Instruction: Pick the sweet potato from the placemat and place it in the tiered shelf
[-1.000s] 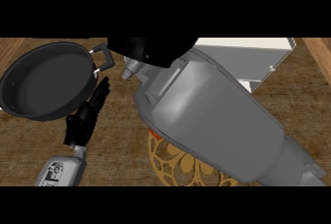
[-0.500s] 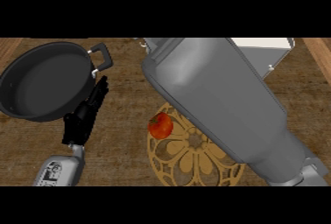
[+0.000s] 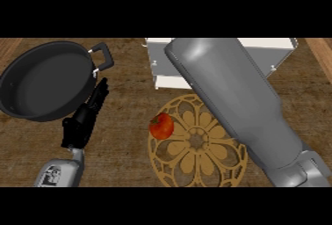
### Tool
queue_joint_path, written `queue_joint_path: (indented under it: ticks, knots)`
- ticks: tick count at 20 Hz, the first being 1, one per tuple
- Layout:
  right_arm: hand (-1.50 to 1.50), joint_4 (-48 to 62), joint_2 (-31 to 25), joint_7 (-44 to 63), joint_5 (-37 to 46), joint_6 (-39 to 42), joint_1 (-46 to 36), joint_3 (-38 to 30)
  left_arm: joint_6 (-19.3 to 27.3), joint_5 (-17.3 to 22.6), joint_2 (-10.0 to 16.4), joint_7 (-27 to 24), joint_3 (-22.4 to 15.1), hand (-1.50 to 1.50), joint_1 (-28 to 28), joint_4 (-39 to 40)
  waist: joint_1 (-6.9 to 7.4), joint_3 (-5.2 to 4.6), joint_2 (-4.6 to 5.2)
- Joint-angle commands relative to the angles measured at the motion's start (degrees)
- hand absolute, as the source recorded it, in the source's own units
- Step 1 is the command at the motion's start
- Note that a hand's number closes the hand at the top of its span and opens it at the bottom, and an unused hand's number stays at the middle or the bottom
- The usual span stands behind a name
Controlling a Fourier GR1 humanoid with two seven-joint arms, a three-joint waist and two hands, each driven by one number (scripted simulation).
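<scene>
Small, stiff and probably light, the reddish-orange sweet potato (image 3: 162, 125) on the tan lattice placemat (image 3: 202, 163) suits a mid-body grasp; the black left hand (image 3: 83, 121) lies open and empty, the right hand unseen.

Counter (image 3: 123, 162): brown wood, coarse grain, matt. Pan (image 3: 45, 81), ten o'clock: dark, smooth, matt. Placemat (image 3: 201, 147), five o'clock: tan, wood-like openwork, dull. Sweet potato (image 3: 161, 125): orange-red skin, slight gloss. Tiered shelf (image 3: 163, 74), twelve o'clock: white, smooth. My right forearm (image 3: 240, 110): grey, smooth, soft sheen. My left hand (image 3: 84, 121): black, matt.
</scene>
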Motion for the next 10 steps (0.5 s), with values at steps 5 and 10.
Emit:
queue_joint_path:
  ticks: [5,10]
  knots:
    - [1.50,-2.15,0.50,-3.01,-4.65,-19.90,3.90,-7.86,1.75,-2.38,-2.02,-0.60,-2.09,0.00,0.44,0.59,0.07,0.08,0.18]
    - [1.50,0.28,0.04,-7.08,-6.92,-23.26,5.68,-10.24,0.15,-0.79,-0.44,0.93,0.08,0.00,-1.29,-0.44,-0.20,0.06,-0.08]
